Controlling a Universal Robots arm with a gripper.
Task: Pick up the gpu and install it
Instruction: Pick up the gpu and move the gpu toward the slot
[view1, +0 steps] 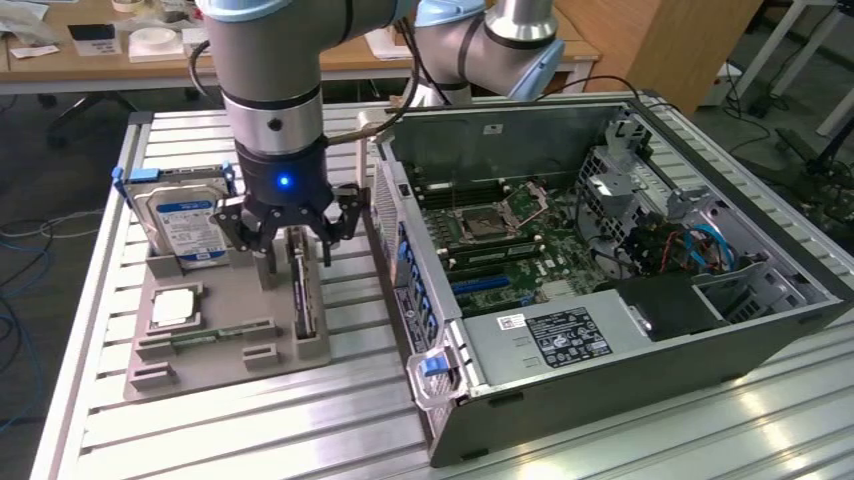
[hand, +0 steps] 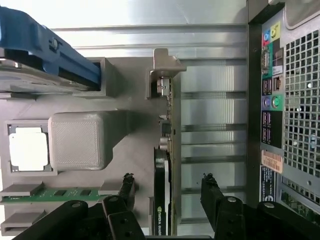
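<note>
The open computer case (view1: 601, 250) takes up most of the slatted worktop (view1: 667, 440). Beside it sits a grey tray (view1: 220, 330), and the gpu (view1: 304, 300) stands on edge in a slot along the tray's case-side edge. The gripper (view1: 296, 250) hangs over the card, jaws wide, a finger either side. The card looks light, stiff and fragile, so I'd pinch its flat faces mid-length.

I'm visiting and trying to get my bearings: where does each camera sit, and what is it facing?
Exterior view: off the arm, raised, looking down on the table, open computer case and tray; the arm shows.
Wrist view: on the wrist, looking down past the open gripper at the gpu standing between its fingers.
Both share gripper, gpu and tray.
</note>
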